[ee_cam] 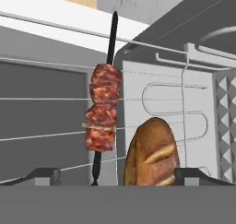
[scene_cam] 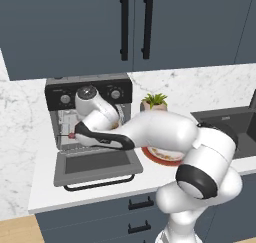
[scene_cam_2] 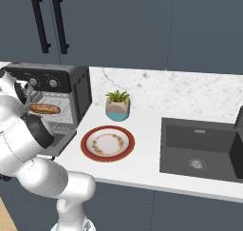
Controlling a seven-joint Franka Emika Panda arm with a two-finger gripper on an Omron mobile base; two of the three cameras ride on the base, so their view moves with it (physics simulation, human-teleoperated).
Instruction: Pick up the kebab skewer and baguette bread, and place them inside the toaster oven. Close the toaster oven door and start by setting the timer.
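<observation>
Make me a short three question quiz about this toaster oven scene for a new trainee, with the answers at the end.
1. True or false: the toaster oven door is shut.
2. What lies on the wire rack beside the kebab skewer?
3. Is the gripper: A) open, B) shut on the skewer, C) shut on the plate?

Key: 1. False, it hangs open. 2. The baguette bread. 3. A.

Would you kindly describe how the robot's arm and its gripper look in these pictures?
The arm is built of glossy white, rounded segments with dark grey to black bands at the joints; a black ring marks the big elbow joint. No cables or markings show. The hand section is white with a black curved part. The gripper has two small dark grey fingertips with squared ends.
</observation>
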